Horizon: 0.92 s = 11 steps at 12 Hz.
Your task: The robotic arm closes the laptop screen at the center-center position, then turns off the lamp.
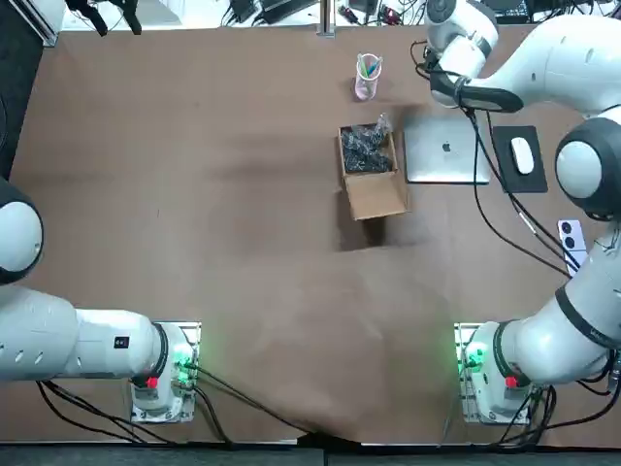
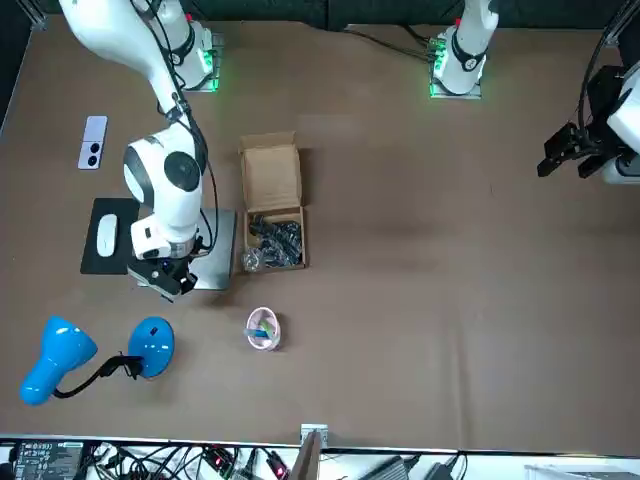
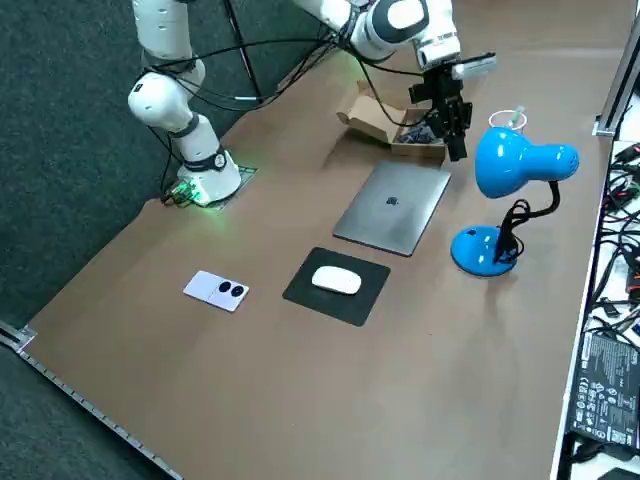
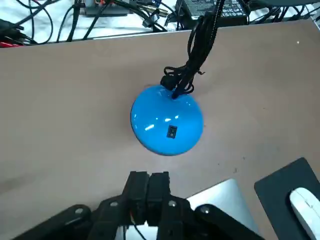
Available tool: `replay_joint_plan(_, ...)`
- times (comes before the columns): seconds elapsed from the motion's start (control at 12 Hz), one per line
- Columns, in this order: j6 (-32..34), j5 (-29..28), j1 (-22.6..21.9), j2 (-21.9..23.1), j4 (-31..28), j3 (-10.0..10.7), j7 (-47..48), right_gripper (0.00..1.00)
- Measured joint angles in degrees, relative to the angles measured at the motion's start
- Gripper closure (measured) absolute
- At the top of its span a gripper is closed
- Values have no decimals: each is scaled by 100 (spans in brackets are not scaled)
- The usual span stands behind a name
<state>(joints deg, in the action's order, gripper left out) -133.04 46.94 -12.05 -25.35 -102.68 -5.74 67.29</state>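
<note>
Tool (image 4: 149,176) of the right arm has its two black fingers (image 4: 159,184) pressed flat together, with nothing between them. It hangs above the bench over the edge of the laptop (image 3: 392,207) that faces the lamp, and it touches neither of them; in the right side view it sits between the lamp's head (image 3: 515,160) and the cardboard box (image 3: 365,120).

The laptop is a grey one, lid fully down and flat on the bench (image 1: 194,194), logo upward. The blue lamp stands just beside it on the side away from the robot. Its round base (image 4: 167,125) rests on the bench, with a small dark switch (image 4: 172,131) on the dome facing the wrist camera and a black cord coming out of the top. From the front view, the head (image 2: 55,358) lies to the left of the base (image 2: 152,345), its wide end facing back toward the robot's side.

On the laptop's other long side lies a black mouse pad (image 1: 505,175) with a white mouse (image 1: 522,155) on it. Past the pad, nearer the robot, is a small pale device (image 3: 217,290) with two dark circles. The cardboard box (image 1: 374,194) stands open just beside the laptop toward the bench's middle, with dark items inside. A pink cup (image 1: 368,78) holding pens stands near the box, on the side away from the robot.
</note>
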Motion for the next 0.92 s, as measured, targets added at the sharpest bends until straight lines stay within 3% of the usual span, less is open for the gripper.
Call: replay_joint_plan(0.92,-114,564,78,-836,563,228,265,98)
